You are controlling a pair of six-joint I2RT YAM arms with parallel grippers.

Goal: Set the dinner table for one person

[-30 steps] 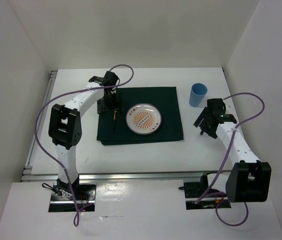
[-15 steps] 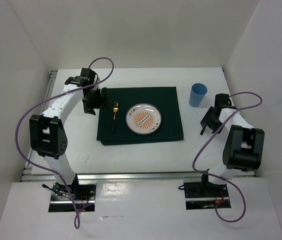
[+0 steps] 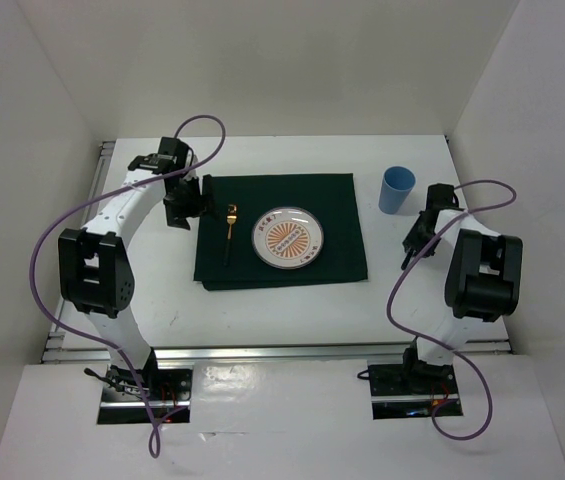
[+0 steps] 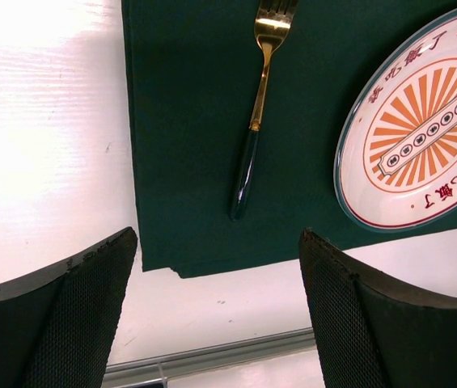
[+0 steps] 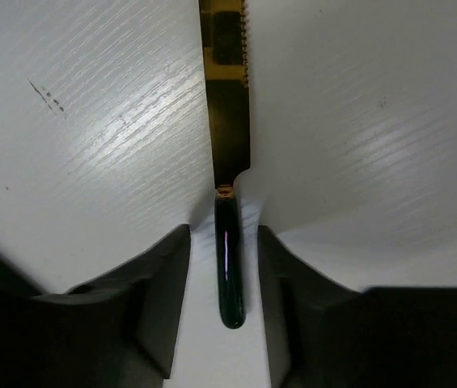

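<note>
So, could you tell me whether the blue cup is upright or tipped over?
Upright: the blue cup stands on the dinner table, its round open mouth facing up.

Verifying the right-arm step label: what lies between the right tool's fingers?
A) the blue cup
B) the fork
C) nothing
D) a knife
D: in the right wrist view a knife with a dark handle and gold serrated blade lies on the white dinner table between the fingers of the right tool, small gaps either side; the fork is on the green cloth.
</note>
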